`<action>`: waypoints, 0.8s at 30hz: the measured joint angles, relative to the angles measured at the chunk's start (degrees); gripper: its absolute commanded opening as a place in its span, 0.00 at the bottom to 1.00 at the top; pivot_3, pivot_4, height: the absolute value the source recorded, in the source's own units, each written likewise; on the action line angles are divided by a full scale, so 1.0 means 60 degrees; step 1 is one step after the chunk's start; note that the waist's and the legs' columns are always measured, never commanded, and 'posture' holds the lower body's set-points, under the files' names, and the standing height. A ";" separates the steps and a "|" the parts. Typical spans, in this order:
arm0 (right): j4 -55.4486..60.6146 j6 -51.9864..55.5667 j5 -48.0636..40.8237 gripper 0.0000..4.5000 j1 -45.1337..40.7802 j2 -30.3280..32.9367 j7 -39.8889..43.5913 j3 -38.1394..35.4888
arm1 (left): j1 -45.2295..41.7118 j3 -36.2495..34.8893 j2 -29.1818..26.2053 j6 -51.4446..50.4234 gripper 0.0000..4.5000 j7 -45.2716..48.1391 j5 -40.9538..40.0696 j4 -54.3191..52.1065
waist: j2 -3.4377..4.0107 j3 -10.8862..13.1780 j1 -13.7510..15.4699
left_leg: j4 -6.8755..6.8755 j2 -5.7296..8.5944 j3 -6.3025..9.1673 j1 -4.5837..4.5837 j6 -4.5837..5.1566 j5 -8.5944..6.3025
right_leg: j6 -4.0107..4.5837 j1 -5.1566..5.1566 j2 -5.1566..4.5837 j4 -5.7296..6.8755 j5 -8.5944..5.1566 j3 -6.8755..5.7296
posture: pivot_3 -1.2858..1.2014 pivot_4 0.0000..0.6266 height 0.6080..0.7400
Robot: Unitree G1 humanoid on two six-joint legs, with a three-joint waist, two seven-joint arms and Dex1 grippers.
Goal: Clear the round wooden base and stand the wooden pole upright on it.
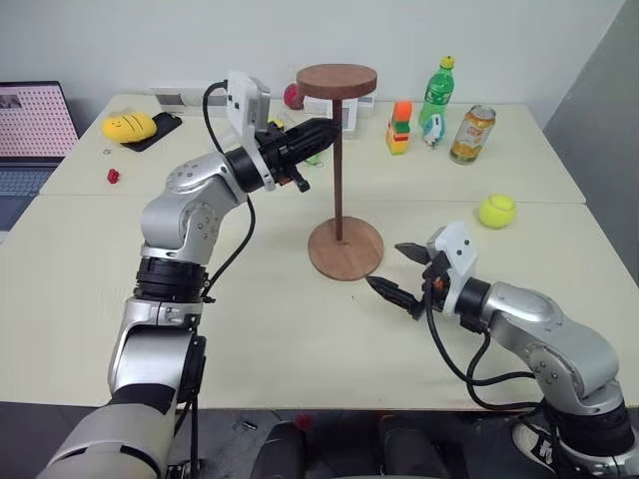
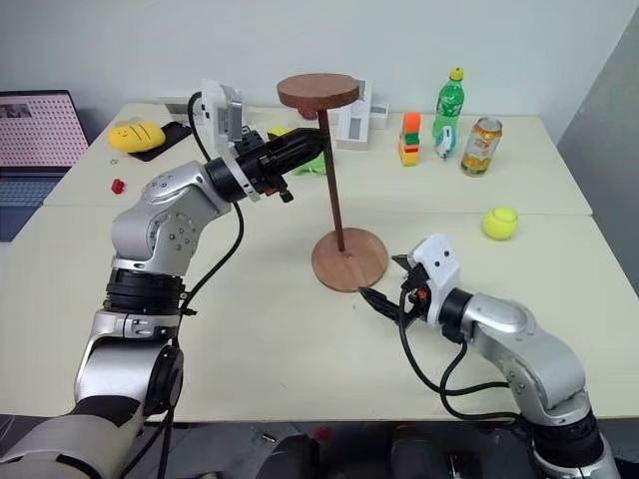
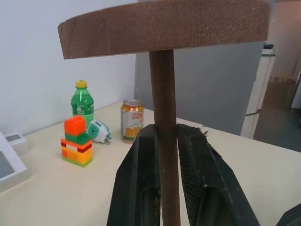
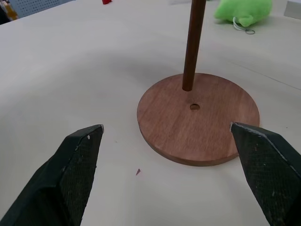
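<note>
The left tool (image 1: 321, 133) pinches the wooden pole (image 1: 338, 170) upright; its foot hangs just above the round wooden base, not yet in the hole, so release risks toppling. The right tool (image 1: 396, 269) waits spread nearby.

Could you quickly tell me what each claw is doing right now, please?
Left claw: closed on the wooden pole, gripping its shaft below the top disc.
Right claw: open, holding nothing, beside the round wooden base.

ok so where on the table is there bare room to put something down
Bare: the near table between round wooden base and both arms, and right of the base below the tennis ball. Crowded: the far edge around bottle, can and blocks.
</note>
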State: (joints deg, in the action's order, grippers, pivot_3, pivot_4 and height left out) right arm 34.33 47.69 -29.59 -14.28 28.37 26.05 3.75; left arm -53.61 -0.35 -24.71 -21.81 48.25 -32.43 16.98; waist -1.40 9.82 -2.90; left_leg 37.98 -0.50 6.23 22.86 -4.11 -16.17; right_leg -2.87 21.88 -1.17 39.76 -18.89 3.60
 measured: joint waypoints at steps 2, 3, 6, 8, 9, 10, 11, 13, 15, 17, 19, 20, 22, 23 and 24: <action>0.0056 0.0016 0.0023 1.00 0.0067 0.0000 -0.0068 -0.0031 | -0.0001 -0.0007 0.0125 0.0131 0.06 0.0066 0.0160 0.0203 | 0.0000 0.0000 -0.0003 | 0.0000 -0.0001 0.0002 -0.0001 0.0001 0.0000 | 0.0000 0.0002 0.0002 0.0004 0.0000 -0.0001 | 0.52 0.24 1.00; 0.0077 0.0020 0.0024 1.00 0.0079 0.0000 -0.0120 -0.0048 | -0.0002 -0.0011 0.0205 0.0156 0.06 0.0111 0.0201 0.0275 | 0.0000 0.0000 -0.0005 | 0.0000 -0.0002 0.0001 -0.0001 0.0001 0.0000 | 0.0000 0.0002 0.0002 0.0006 0.0000 -0.0001 | 0.52 0.24 1.00; 0.0091 0.0024 0.0023 1.00 0.0083 0.0001 -0.0205 -0.0101 | 0.0000 -0.0006 0.0435 0.0260 0.06 0.0245 0.0369 0.0311 | 0.0000 0.0000 -0.0006 | 0.0001 -0.0001 0.0000 0.0000 0.0001 -0.0001 | 0.0000 0.0002 0.0001 0.0005 0.0000 0.0000 | 0.52 0.24 1.00; 0.0091 0.0025 0.0022 1.00 0.0090 0.0013 -0.0216 -0.0146 | 0.0000 -0.0007 0.0499 0.0395 0.06 0.0329 0.0424 0.0360 | 0.0000 0.0000 -0.0008 | 0.0001 -0.0001 0.0001 -0.0001 0.0001 0.0000 | 0.0000 0.0002 0.0001 0.0007 0.0000 0.0000 | 0.52 0.24 1.00; 0.0106 0.0035 0.0018 1.00 0.0111 0.0013 -0.0234 -0.0172 | 0.0000 -0.0010 0.0542 0.0464 0.06 0.0383 0.0478 0.0435 | 0.0000 0.0000 -0.0007 | 0.0001 -0.0001 0.0001 -0.0002 0.0001 0.0000 | 0.0000 0.0002 0.0001 0.0010 0.0000 0.0000 | 0.52 0.24 1.00; 0.0144 0.0047 0.0010 1.00 0.0150 0.0011 -0.0247 -0.0206 | 0.0001 -0.0014 0.0584 0.0535 0.06 0.0405 0.0554 0.0542 | 0.0000 0.0000 -0.0007 | 0.0001 -0.0001 0.0002 -0.0002 0.0001 -0.0001 | 0.0000 0.0002 0.0002 0.0011 0.0000 0.0000 | 0.52 0.24 1.00; 0.0185 0.0059 0.0007 1.00 0.0194 0.0009 -0.0269 -0.0235 | 0.0003 -0.0014 0.0614 0.0577 0.06 0.0414 0.0604 0.0656 | 0.0000 0.0000 -0.0008 | 0.0002 -0.0001 0.0001 -0.0002 0.0001 -0.0001 | 0.0000 0.0002 0.0002 0.0012 0.0000 0.0000 | 0.52 0.24 1.00; 0.0251 0.0078 0.0000 1.00 0.0260 0.0008 -0.0320 -0.0247 | 0.0007 -0.0015 0.0614 0.0631 0.06 0.0441 0.0709 0.0739 | 0.0000 0.0000 -0.0017 | 0.0003 -0.0001 0.0000 -0.0001 0.0001 -0.0001 | 0.0000 0.0004 0.0002 0.0014 0.0000 0.0001 | 0.52 0.24 1.00; 0.0290 0.0098 -0.0028 1.00 0.0298 0.0004 -0.0383 -0.0248 | 0.0006 -0.0019 0.0616 0.0738 0.06 0.0521 0.0773 0.0761 | 0.0000 0.0000 -0.0018 | 0.0003 -0.0001 0.0001 -0.0001 0.0002 -0.0001 | 0.0000 0.0004 0.0002 0.0015 0.0000 0.0000 | 0.52 0.24 1.00; 0.0332 0.0131 -0.0083 1.00 0.0327 0.0004 -0.0402 -0.0248 | 0.0005 -0.0026 0.0621 0.0808 0.06 0.0608 0.0799 0.0851 | 0.0000 0.0000 -0.0020 | 0.0004 -0.0001 0.0000 -0.0002 0.0001 -0.0001 | 0.0000 0.0004 0.0002 0.0016 0.0000 0.0001 | 0.52 0.24 1.00; 0.0409 0.0178 -0.0127 1.00 0.0352 0.0004 -0.0420 -0.0249 | 0.0005 -0.0049 0.0638 0.0826 0.06 0.0635 0.0819 0.0963 | 0.0000 0.0000 -0.0022 | 0.0005 -0.0001 0.0003 -0.0001 0.0002 -0.0001 | 0.0000 0.0004 0.0002 0.0018 0.0000 -0.0001 | 0.52 0.24 1.00; 0.0448 0.0183 -0.0132 1.00 0.0358 0.0004 -0.0427 -0.0249 | 0.0005 -0.0059 0.0642 0.0832 0.06 0.0638 0.0825 0.0977 | 0.0000 0.0000 -0.0026 | 0.0005 -0.0001 0.0001 -0.0002 0.0002 -0.0001 | 0.0000 0.0004 0.0002 0.0018 0.0000 0.0000 | 0.52 0.24 1.00; 0.0484 0.0193 -0.0133 1.00 0.0365 0.0005 -0.0442 -0.0258 | 0.0005 -0.0073 0.0674 0.0846 0.06 0.0639 0.0842 0.1007 | 0.0000 0.0000 -0.0030 | 0.0006 -0.0001 0.0002 -0.0001 0.0002 -0.0001 | 0.0000 0.0004 0.0002 0.0018 0.0000 0.0000 | 0.52 0.24 1.00; 0.0518 0.0221 -0.0138 1.00 0.0372 0.0004 -0.0462 -0.0280 | 0.0006 -0.0089 0.0706 0.0856 0.06 0.0648 0.0872 0.1010 | 0.0000 0.0000 -0.0032 | 0.0007 0.0000 0.0002 -0.0001 0.0002 -0.0001 | 0.0000 0.0004 0.0002 0.0019 0.0000 -0.0001 | 0.52 0.24 1.00; 0.0531 0.0252 -0.0144 1.00 0.0376 0.0003 -0.0485 -0.0320 | 0.0011 -0.0094 0.0728 0.0869 0.06 0.0660 0.0888 0.1010 | 0.0000 0.0000 -0.0032 | 0.0007 0.0000 0.0002 -0.0001 0.0002 -0.0001 | 0.0000 0.0004 0.0002 0.0020 0.0000 -0.0001 | 0.52 0.24 1.00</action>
State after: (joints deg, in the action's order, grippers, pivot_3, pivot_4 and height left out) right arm 37.51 49.21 -30.45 -12.03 28.38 23.14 1.83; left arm -53.54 -0.91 -20.34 -16.59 52.21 -27.10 23.04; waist -1.40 9.82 -3.10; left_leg 38.02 -0.50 6.25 22.86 -4.10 -16.18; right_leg -2.87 21.90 -1.16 39.88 -18.89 3.60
